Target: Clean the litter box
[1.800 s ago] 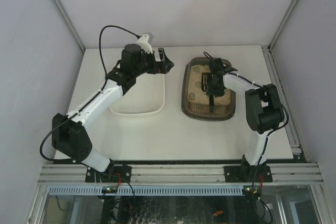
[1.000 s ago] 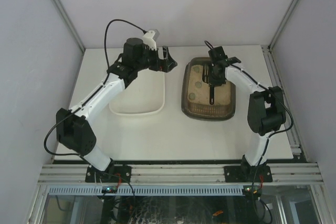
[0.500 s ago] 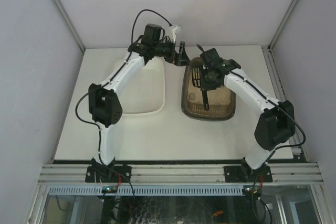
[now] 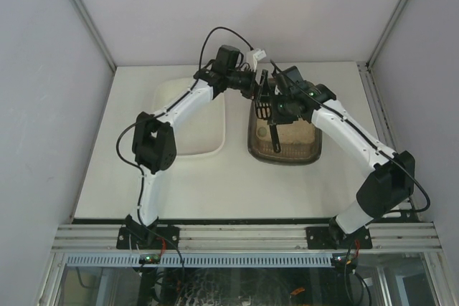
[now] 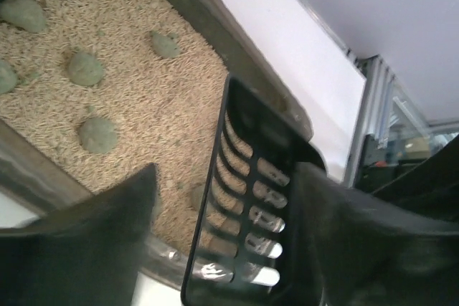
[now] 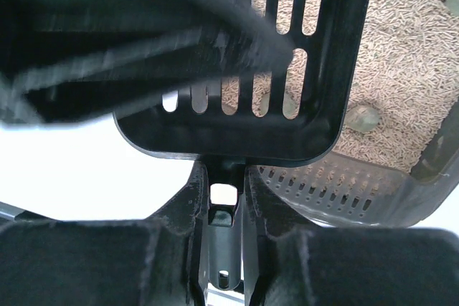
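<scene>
The litter box (image 4: 287, 147), a dark brown tray of tan litter (image 5: 129, 91) with grey-green clumps (image 5: 86, 68), lies right of centre. My right gripper (image 4: 281, 107) (image 6: 224, 177) is shut on the handle of the black slotted scoop (image 4: 262, 105) (image 6: 287, 69). It holds the scoop's head over the box's far-left corner. My left gripper (image 4: 257, 88) (image 5: 228, 177) is open there, with the scoop's head (image 5: 247, 213) between its fingers (image 5: 86, 241). A gap shows on the head's left side. In the right wrist view a left finger crosses the scoop's head as a dark blur.
A white rectangular tub (image 4: 188, 145) stands just left of the litter box, under the left arm. Both arms meet above the litter box's far-left corner. Metal rails (image 4: 380, 105) run along the table's right edge.
The left arm has swung right from above the white tub to the litter box's far-left corner. The scoop's head has shifted left, in between the left fingers.
</scene>
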### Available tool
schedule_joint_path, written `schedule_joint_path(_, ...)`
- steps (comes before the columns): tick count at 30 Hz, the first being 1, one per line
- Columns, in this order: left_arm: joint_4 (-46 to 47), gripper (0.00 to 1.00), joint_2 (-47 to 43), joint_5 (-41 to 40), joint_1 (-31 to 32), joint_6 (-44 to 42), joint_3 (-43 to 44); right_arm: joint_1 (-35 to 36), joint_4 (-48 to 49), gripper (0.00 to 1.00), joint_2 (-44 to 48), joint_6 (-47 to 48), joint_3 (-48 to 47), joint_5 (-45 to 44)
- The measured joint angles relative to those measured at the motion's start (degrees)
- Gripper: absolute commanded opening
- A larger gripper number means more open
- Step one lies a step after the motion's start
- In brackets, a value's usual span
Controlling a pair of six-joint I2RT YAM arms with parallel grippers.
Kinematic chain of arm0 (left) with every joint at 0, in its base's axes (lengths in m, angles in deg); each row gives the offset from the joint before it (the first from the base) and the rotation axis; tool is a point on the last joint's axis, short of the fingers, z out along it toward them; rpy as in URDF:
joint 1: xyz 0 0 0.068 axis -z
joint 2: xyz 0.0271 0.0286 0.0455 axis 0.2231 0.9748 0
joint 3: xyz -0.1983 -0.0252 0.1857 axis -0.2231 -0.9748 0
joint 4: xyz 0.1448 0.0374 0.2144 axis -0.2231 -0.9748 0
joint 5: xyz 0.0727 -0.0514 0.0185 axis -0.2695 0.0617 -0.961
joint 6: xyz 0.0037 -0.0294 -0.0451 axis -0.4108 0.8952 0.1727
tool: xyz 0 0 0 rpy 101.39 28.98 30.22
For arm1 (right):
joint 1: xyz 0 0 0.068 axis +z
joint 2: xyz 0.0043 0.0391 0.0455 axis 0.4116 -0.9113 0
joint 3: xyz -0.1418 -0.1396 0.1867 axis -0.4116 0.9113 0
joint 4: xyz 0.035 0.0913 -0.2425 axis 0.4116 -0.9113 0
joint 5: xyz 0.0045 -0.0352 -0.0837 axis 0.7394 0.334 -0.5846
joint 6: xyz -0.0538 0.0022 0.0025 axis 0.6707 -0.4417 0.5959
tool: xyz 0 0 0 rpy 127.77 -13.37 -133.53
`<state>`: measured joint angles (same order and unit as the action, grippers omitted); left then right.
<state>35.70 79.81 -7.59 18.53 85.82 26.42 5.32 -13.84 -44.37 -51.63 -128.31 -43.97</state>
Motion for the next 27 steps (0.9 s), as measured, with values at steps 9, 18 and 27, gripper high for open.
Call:
schedule_joint_path(9, 6.49, 0.00, 0.13, 2.23, -0.33, 6.49, -1.27, 0.85, -0.22, 0.00, 0.00, -0.17, 0.09, -0.22)
schedule_joint_path(18, 10.93, 0.00, -0.81, 2.95, -1.29, 9.31, -9.09, -2.03, 4.02, 0.57, 3.45, -1.97, 7.52, 6.01)
schedule_joint_path(27, 25.49, 0.00, -6.58, 1.22, -4.52, 17.33, -21.05, -14.12, 21.94, 0.59, 19.17, -9.86, 30.21, 29.57)
